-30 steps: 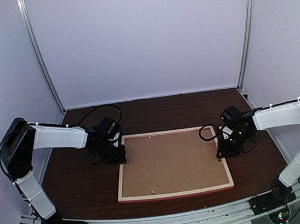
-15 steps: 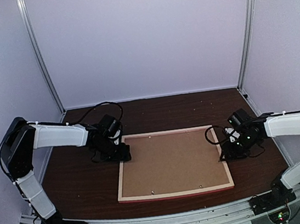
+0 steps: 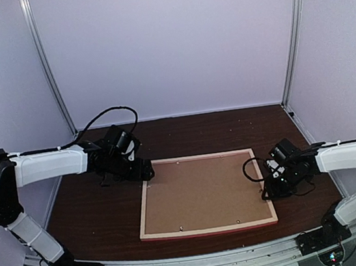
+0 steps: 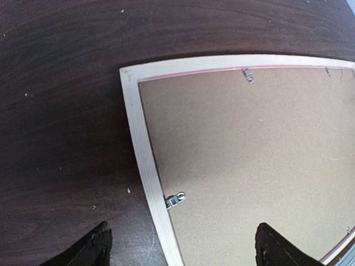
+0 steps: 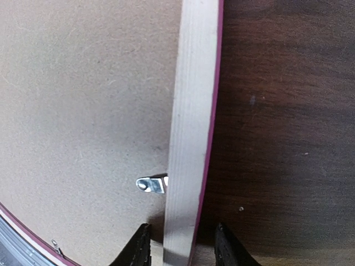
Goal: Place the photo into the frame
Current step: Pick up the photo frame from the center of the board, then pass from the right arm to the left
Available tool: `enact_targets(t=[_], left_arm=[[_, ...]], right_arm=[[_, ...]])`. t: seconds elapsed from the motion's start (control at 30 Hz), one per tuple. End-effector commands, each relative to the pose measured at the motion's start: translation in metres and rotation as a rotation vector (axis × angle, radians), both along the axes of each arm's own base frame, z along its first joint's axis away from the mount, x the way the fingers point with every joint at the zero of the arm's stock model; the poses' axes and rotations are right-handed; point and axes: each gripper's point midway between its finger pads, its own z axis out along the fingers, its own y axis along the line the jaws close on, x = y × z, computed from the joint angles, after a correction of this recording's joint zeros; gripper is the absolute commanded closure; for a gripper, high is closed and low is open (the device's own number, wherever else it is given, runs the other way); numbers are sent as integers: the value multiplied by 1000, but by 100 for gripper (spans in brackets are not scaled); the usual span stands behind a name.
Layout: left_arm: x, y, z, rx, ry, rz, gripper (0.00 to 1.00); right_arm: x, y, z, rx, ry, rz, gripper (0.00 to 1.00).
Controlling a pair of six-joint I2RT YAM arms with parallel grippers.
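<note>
The frame (image 3: pixel 208 228) lies face down on the dark table, its pale wood back up and a pink edge showing along the rails. A brown backing board (image 3: pixel 202 192) fills it, so the photo is hidden. My left gripper (image 3: pixel 145 172) hovers open over the frame's far left corner, its jaws wide apart in the left wrist view (image 4: pixel 186 250) with the left rail (image 4: pixel 141 149) below them. At the right rail (image 5: pixel 191 111), my right gripper (image 3: pixel 269 190) straddles the wood with a small gap on each side (image 5: pixel 183 245).
Small metal turn clips (image 4: pixel 175 200) (image 5: pixel 151 184) sit on the inner edges of the rails over the backing board (image 4: pixel 249 155). Grey walls and metal posts (image 3: pixel 47 65) enclose the table at the back and sides. The arm bases stand on a rail (image 3: pixel 195 265) at the near edge.
The left gripper has opened wide and drawn back from the left rail toward the far left corner. The right gripper has slid nearer along the right rail.
</note>
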Motion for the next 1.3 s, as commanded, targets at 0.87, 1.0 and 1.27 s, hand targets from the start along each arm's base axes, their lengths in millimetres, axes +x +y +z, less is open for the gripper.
enact_targets(t=[0.87,1.0,1.27], left_arm=[[-155,-185,-5,168,-472,-1091,11],[-162,-194,-16,273,-537,-1156,11],[-163,-199,-40,469,-591,-1201,14]], right_arm=[[78,27,47,-28,-92,17,100],[79,30,63,34,-89,28,100],[76,31,75,78,-78,41,100]])
